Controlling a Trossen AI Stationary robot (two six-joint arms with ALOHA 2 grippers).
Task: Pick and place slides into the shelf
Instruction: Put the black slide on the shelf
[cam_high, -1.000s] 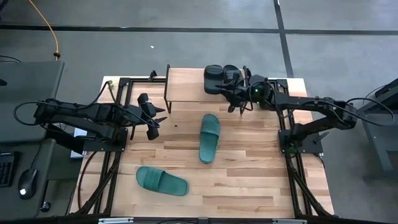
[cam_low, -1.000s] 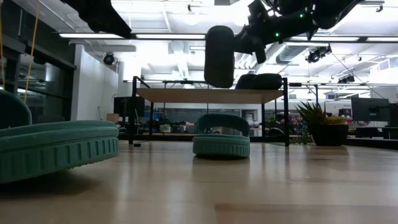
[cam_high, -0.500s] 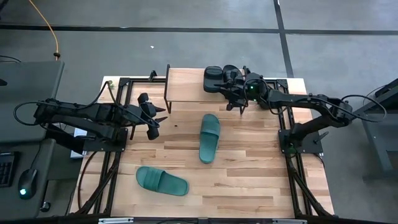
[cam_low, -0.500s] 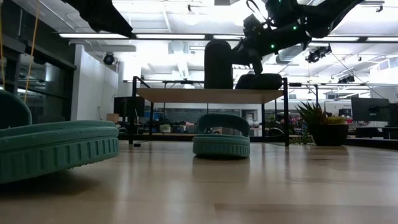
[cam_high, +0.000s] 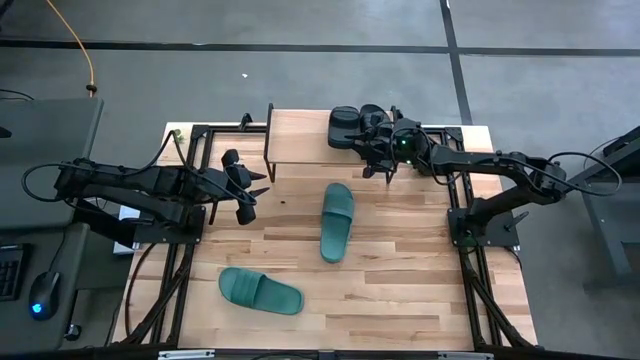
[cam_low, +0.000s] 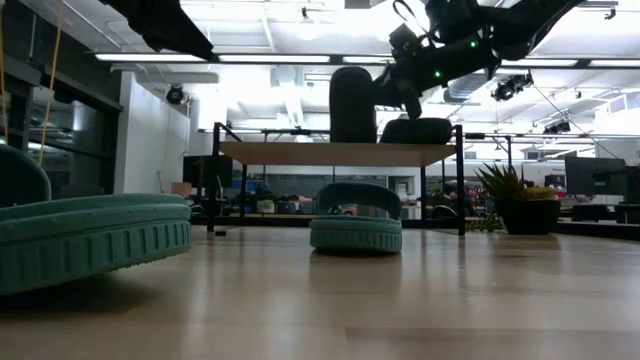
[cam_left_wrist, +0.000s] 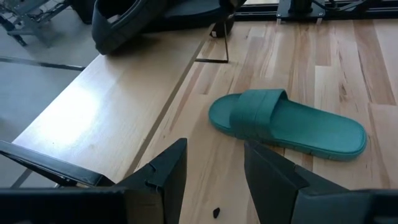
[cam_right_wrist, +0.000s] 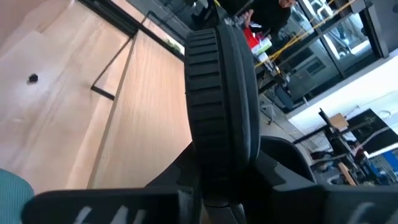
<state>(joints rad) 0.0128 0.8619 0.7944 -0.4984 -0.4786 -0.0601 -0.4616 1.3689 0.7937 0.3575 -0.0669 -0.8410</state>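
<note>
One black slide (cam_low: 352, 105) stands on end on the shelf (cam_high: 298, 140), gripped by my right gripper (cam_low: 398, 88), which is opening slightly on it over the shelf's right half. A second black slide (cam_low: 415, 130) lies flat on the shelf top beside it. Two teal slides lie sole-down on the table, one (cam_high: 337, 220) at the middle and one (cam_high: 260, 291) nearer the front. My left gripper (cam_high: 247, 186) hangs open left of the shelf's near corner, and its wrist view shows the middle teal slide (cam_left_wrist: 286, 121) ahead of it. My right gripper pinches the black slide between its two fingers (cam_right_wrist: 186, 190), one on each flat side, with the ribbed side edge (cam_right_wrist: 221, 118) facing the wrist camera. It comes roughly level from the table's right at the slide's upper part (cam_low: 372, 88). The slide stands upright, its lower end (cam_low: 352, 138) at the shelf top.
The shelf's left half (cam_high: 290, 138) is bare plank, standing on thin black legs (cam_low: 212, 180) with open space underneath. The black frame rails (cam_high: 190, 150) run along both table sides. A small dark speck (cam_left_wrist: 216, 212) lies on the table.
My right gripper has moved down and slightly toward the table's left over the shelf, opening slightly. The black slide it holds has come down from above the shelf until its lower end is at the shelf top, still upright.
</note>
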